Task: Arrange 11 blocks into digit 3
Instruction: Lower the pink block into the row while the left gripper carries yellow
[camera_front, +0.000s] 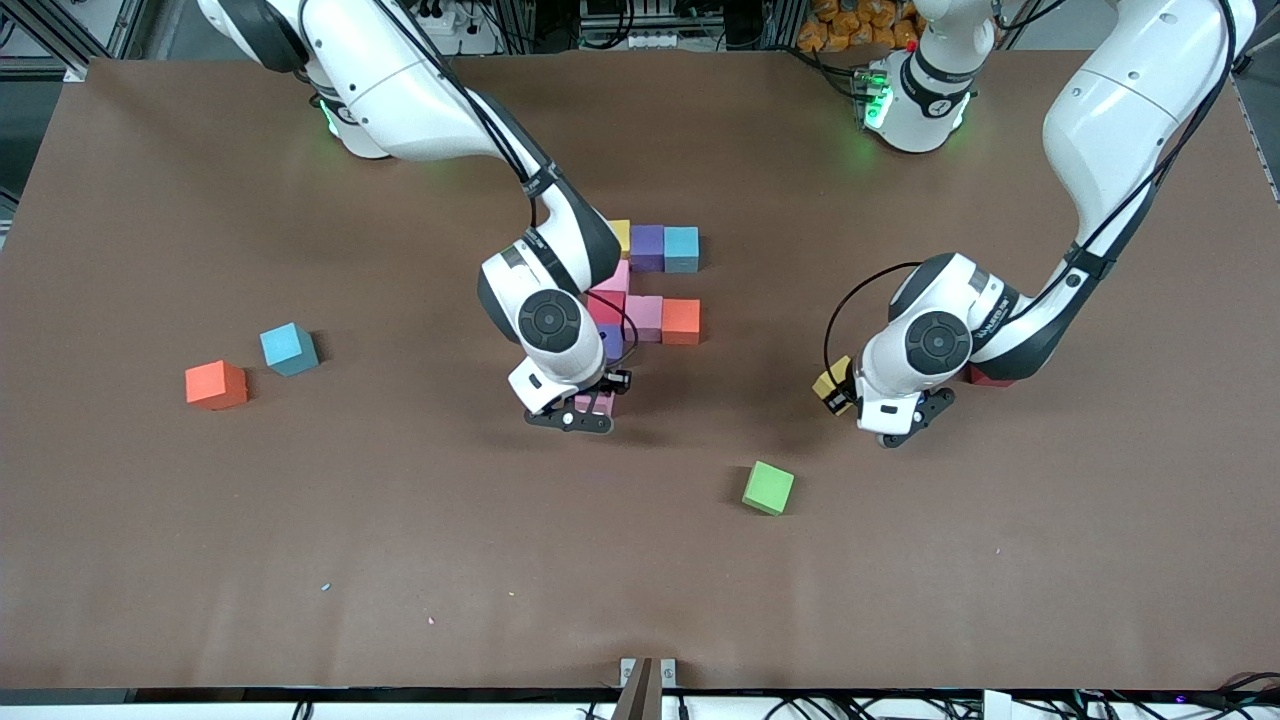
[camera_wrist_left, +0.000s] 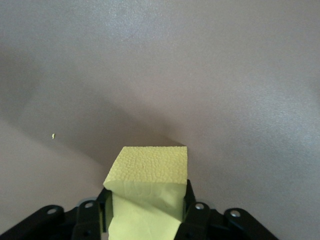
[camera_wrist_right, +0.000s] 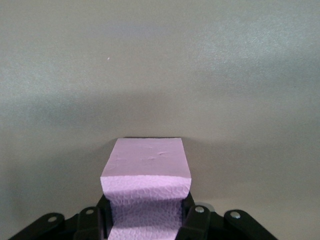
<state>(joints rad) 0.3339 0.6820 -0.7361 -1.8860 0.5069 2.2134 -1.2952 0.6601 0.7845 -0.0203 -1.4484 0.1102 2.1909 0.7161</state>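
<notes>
The partial figure of touching cubes lies mid-table: a yellow, purple and blue row, a pink and a red cube in a column, then pink and orange, and a purple cube nearer the camera. My right gripper is shut on a pink cube, low at the figure's near end beside that purple cube. My left gripper is shut on a tilted yellow cube over bare table.
A green cube lies alone nearer the camera. A red cube shows partly under the left arm. An orange cube and a blue cube lie toward the right arm's end of the brown table.
</notes>
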